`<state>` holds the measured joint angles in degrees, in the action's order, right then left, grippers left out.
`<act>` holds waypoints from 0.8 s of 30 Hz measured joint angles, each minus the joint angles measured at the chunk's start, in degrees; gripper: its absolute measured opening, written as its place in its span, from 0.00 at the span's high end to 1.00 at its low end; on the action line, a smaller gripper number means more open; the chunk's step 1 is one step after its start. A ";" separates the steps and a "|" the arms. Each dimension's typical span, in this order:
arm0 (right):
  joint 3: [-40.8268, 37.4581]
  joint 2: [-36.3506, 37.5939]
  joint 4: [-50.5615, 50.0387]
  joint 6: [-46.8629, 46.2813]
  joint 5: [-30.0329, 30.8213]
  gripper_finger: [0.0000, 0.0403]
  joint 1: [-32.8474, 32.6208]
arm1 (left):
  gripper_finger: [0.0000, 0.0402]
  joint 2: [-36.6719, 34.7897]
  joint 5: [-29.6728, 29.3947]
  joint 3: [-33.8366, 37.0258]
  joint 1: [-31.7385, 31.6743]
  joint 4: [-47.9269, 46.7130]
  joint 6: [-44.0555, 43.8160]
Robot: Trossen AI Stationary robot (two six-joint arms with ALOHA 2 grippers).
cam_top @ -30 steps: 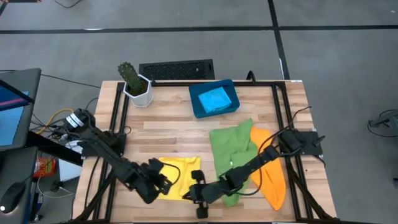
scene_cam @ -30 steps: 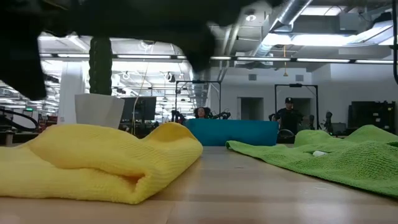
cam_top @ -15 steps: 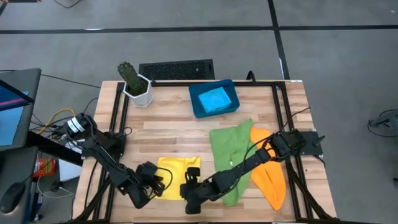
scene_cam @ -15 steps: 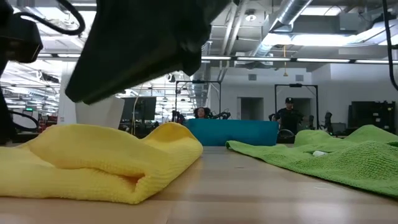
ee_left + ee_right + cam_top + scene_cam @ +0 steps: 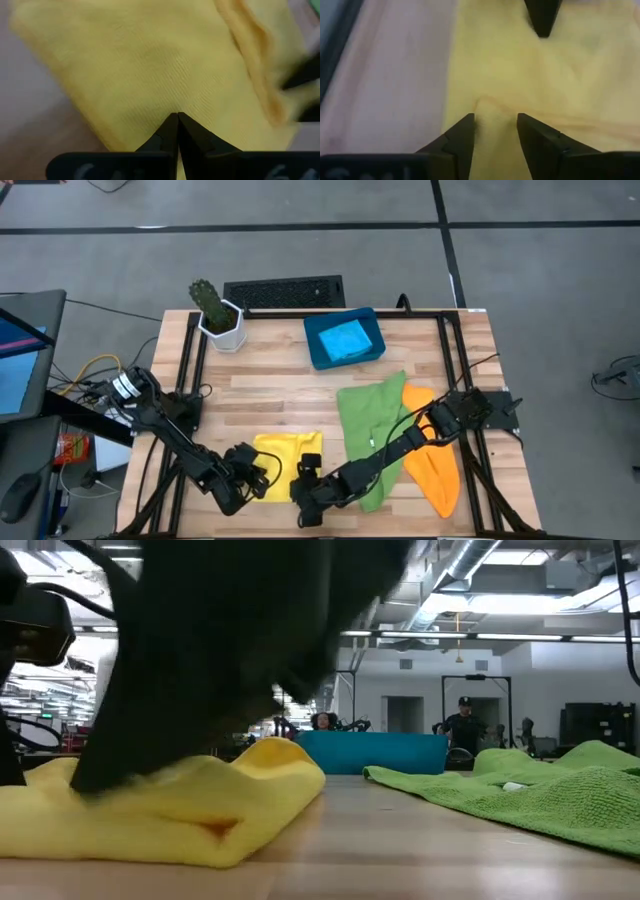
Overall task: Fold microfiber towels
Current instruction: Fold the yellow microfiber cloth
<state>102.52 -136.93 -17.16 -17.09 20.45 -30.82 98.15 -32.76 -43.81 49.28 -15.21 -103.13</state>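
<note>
Both arms are working low at the front edge of the bench, on the yellow towel [image 5: 282, 464].

Left gripper [image 5: 177, 119] is sitting at the towel's left side, fingers pressed together, tips resting on the yellow cloth with nothing visibly pinched between them.

Right gripper [image 5: 494, 125] is sitting at the towel's right side, fingers standing apart with a raised fold of yellow cloth lying between them; not clamped. The left gripper's tip is showing across the cloth in the right wrist view.

From table height, the yellow towel [image 5: 200, 810] is lying bunched in a thick fold, a dark arm looming over it.

Green towel [image 5: 375, 430] is lying spread near the middle right of the bench, the right arm crossing over it. Orange towel [image 5: 435, 465] is lying just beside it toward the right edge, partly tucked under the green.

Light blue towel [image 5: 347, 339] is resting folded inside the dark-blue tray [image 5: 318, 352] near the back edge. A potted cactus [image 5: 213, 310] is standing at the back left corner.
</note>
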 joint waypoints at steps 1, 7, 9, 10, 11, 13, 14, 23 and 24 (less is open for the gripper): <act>0.02 -0.79 0.72 -0.58 -0.17 0.57 0.06 | 1.00 0.45 -0.07 -0.03 0.02 1.10 0.00; 0.09 -0.93 -1.15 -2.44 0.05 0.67 0.12 | 1.00 1.35 0.13 -0.16 0.02 2.87 0.02; 0.29 -0.94 -1.47 -2.44 0.02 0.74 0.16 | 1.00 1.37 0.09 -0.15 0.01 2.87 0.02; 0.73 -0.97 -2.12 -2.46 0.01 0.76 0.05 | 1.00 1.37 0.07 -0.15 0.01 2.87 0.02; 1.35 -0.97 -3.04 -2.46 -0.02 0.80 -0.06 | 1.00 1.37 0.10 -0.15 0.02 2.90 0.02; 2.48 -0.97 -3.76 -2.46 0.02 0.86 -0.27 | 1.00 1.37 0.19 -0.15 0.00 2.87 0.02; 2.79 -0.96 -3.70 -2.45 0.02 0.90 -0.31 | 1.00 1.40 0.11 -0.15 0.02 2.87 0.09; 7.50 -1.00 -6.49 -2.18 0.07 0.91 -2.08 | 1.00 1.47 -0.50 -0.11 0.02 2.84 0.24; 7.90 -1.00 -7.28 -2.17 0.17 0.90 -2.29 | 1.00 1.48 -0.52 -0.11 0.02 2.83 0.24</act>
<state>110.42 -137.93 -24.44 -19.25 20.62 -33.11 99.63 -33.28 -43.92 49.30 -12.38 -102.89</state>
